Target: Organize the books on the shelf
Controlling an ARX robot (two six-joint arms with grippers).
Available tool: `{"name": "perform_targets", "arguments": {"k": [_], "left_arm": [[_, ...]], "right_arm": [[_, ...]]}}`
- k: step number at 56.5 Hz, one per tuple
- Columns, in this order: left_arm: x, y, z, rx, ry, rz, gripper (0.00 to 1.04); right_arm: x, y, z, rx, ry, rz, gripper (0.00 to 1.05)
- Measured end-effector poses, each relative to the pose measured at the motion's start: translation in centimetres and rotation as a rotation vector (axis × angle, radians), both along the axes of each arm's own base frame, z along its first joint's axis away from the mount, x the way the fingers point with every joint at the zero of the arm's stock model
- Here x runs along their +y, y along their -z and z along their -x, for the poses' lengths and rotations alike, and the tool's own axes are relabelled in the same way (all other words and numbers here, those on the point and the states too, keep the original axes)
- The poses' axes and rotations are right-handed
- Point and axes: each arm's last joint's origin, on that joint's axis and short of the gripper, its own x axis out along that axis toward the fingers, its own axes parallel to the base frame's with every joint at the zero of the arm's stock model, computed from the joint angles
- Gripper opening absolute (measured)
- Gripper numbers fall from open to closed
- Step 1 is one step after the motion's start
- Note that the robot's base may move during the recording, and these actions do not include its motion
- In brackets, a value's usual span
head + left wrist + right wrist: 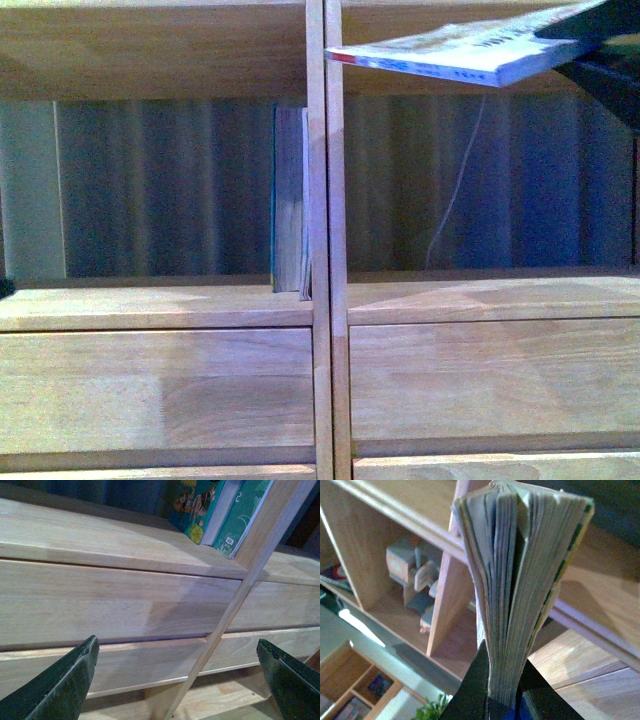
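White book [470, 52], lettering too blurred to read, pinched between right fingers [472, 686].

The right arm reaches in high on the right, its gripper [578, 45] pinched tight on the white softcover [450, 55], carrying it nearly flat. The left gripper [177, 672] has its dark fingers [65, 685] spread wide apart
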Motion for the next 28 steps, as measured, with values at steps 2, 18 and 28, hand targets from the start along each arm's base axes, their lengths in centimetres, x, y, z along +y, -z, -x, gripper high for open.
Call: {"name": "perform_targets", "arguments": {"k": [2, 18, 28], "left_arm": [[-0.5, -0.8, -1.0, -0.002, 0.014, 0.015, 0.97], [-5.4, -7.3, -4.8, -0.007, 0.274, 0.235, 0.97], [-8.7, -9.1, -4.5, -0.012, 0.372, 0.362, 0.97]], "right_arm": [[0.7, 0.0, 0.1, -0.019, -0.015, 0.027, 0.07], [5.7, 0.9, -1.0, -0.147, -0.069, 0.223, 0.07], [8.1, 2.0, -2.1, -0.179, -0.085, 0.252, 0.07]]}}
